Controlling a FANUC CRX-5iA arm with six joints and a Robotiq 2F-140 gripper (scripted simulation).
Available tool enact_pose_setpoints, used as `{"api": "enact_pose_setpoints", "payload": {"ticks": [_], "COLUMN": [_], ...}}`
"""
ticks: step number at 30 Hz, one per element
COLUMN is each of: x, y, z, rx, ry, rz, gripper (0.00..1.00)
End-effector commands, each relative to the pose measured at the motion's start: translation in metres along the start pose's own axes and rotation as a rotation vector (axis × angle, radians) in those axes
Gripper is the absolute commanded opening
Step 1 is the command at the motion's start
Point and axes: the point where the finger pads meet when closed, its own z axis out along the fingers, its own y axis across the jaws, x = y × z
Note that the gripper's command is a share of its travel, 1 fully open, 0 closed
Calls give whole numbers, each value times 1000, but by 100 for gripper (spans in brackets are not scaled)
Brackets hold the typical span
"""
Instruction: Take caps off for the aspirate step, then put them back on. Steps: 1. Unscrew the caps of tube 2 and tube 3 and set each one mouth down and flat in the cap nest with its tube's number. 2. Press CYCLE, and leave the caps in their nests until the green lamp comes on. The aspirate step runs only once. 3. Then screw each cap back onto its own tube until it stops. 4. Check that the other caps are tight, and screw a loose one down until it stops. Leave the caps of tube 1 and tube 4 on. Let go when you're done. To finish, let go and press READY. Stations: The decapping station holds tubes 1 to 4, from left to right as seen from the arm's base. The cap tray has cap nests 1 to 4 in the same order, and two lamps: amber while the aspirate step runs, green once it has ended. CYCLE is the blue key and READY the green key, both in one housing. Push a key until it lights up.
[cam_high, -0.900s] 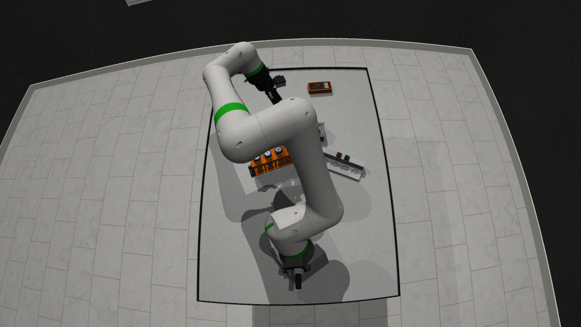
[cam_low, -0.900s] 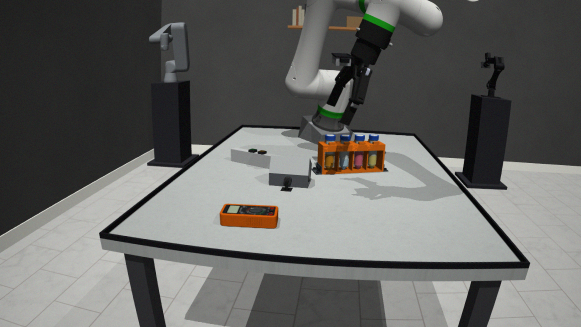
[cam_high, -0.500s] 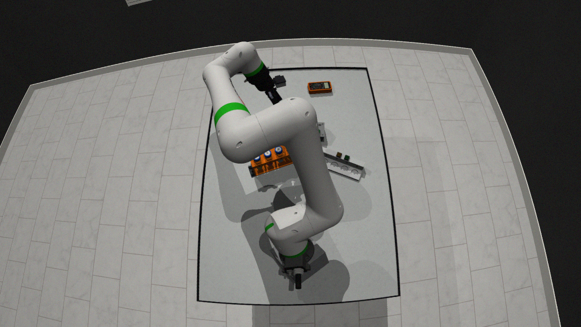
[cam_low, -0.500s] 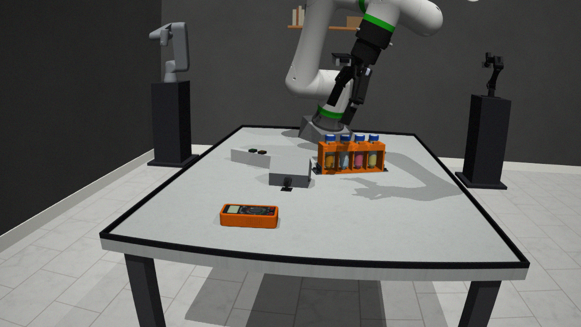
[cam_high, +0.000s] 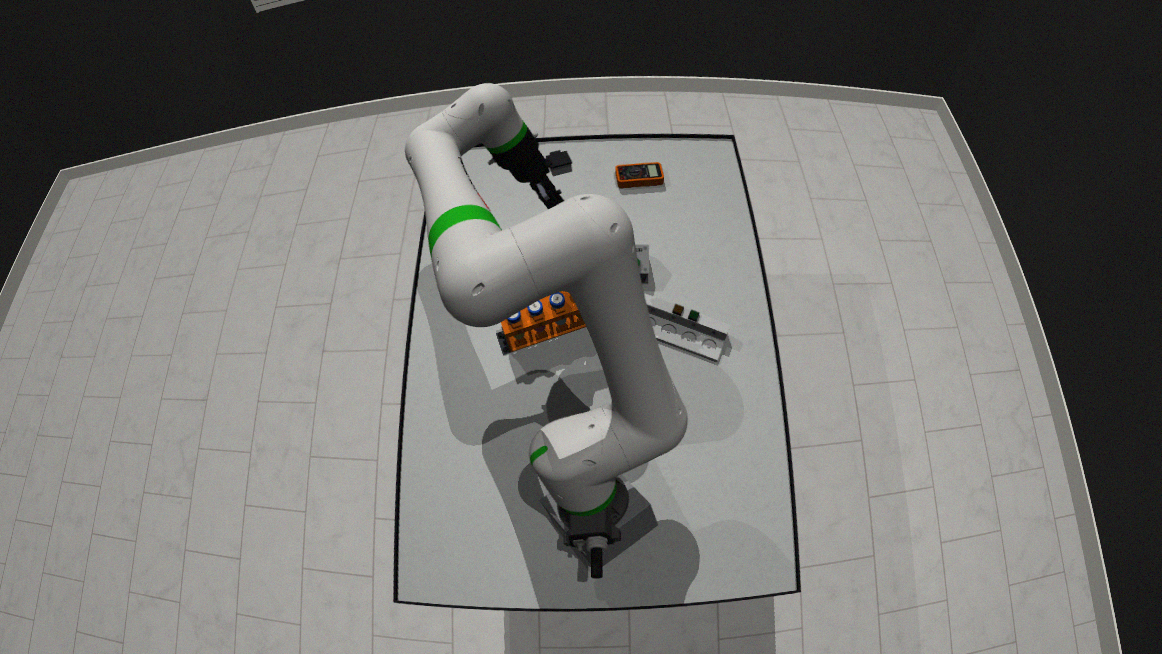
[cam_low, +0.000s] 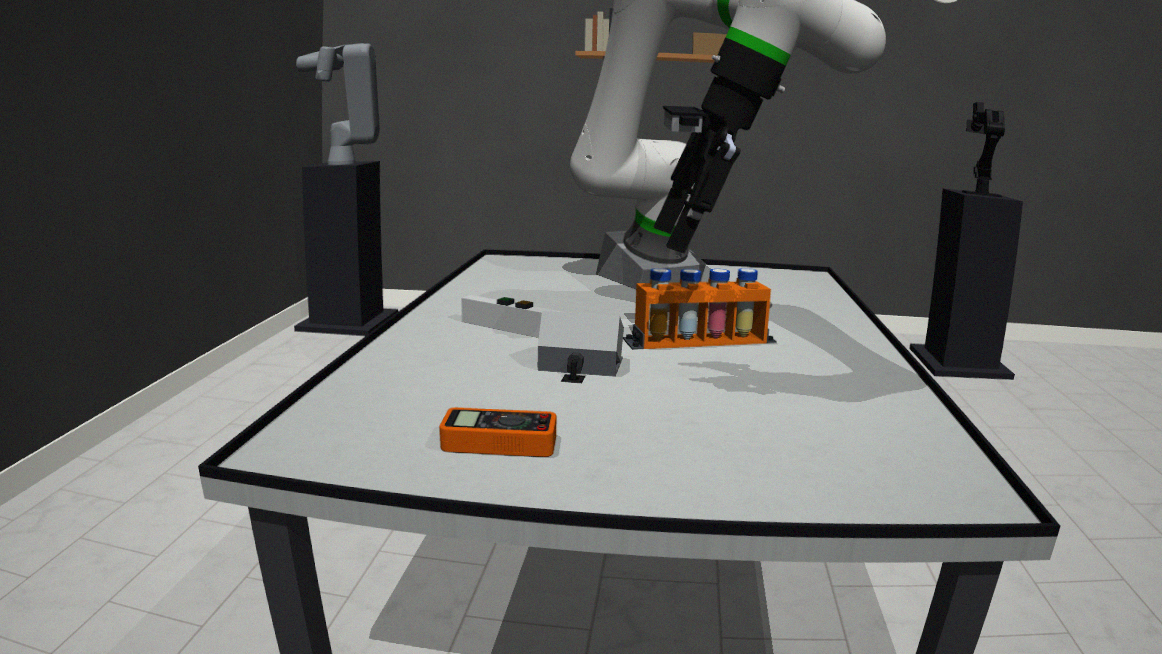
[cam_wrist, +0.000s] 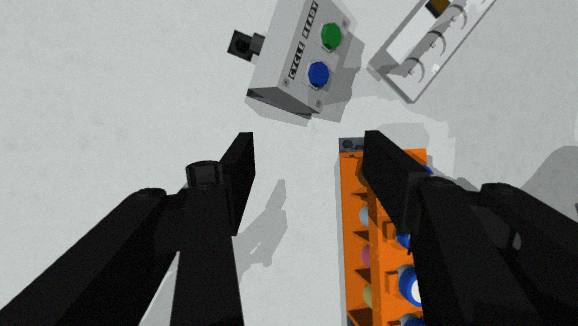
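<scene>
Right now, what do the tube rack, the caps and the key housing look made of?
Tube rack: orange, matte, probably moulded plastic; flat colour, no glint. Caps: blue with white tops, plastic by the look; threads not visible. Key housing: light grey box, matte, painted metal or plastic, hard to tell; corner screws show. Gripper: black, matte fingers, partly closed, holding nothing.

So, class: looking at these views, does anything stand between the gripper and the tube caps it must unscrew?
Nothing visible does. The gripper, partly open and holding nothing, hangs above the blue caps in the orange rack, with only air between.
</scene>
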Motion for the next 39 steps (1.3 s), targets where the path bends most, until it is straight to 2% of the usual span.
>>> {"api": "enact_pose_setpoints", "payload": {"ticks": [1, 24, 27, 31, 33, 38, 39], "x": [1, 1, 6, 13, 15, 21, 22], "y": [0, 0, 15, 29, 38, 59, 63], "z": [-1, -1, 6, 13, 18, 28, 30], "rx": [2, 2, 10, 10, 26, 25, 39], "ry": [1, 1, -59, -59, -117, -117, -148], "rz": [1, 1, -10, -10, -18, -18, -20], "gripper": [41, 41, 41, 41, 41, 41, 41]}}
